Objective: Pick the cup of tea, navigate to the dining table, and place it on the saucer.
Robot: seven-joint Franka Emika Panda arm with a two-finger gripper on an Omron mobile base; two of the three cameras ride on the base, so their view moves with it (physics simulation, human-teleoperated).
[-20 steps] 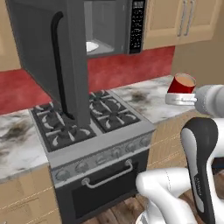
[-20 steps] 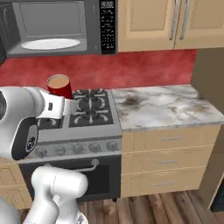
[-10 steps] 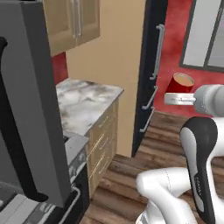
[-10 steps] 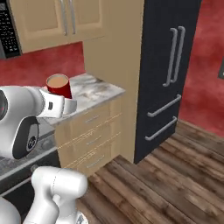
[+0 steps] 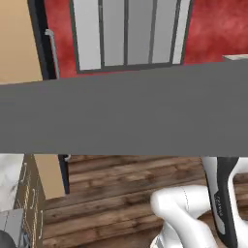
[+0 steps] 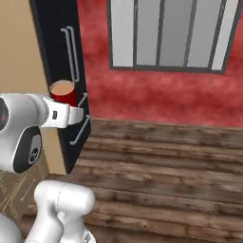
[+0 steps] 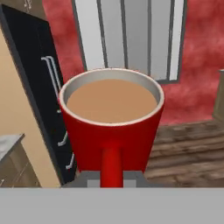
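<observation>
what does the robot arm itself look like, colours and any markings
The arm is glossy white with rounded, bulbous link shells and dark grey to black bands at the joints. One dark joint cover carries a small round white logo. The wrist section is a white cylinder ending in a pale grey block with a small dark mark. In the left base view a white link has a black stripe with faint lettering.

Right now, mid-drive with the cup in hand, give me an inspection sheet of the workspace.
Surface: wooden plank floor; dining table and saucer nothing seen.
Job's things: cup of tea, red, upright, tan liquid near the rim, handle toward the hand camera.
Clutter: nothing seen.
Grippers: pincer shut on the cup of tea, carried at arm height.
Cables: nothing seen.
Surroundings: black fridge with silver handles close beside the cup; red wall with a grey-paned window; a flat grey panel crosses the left base view.
</observation>
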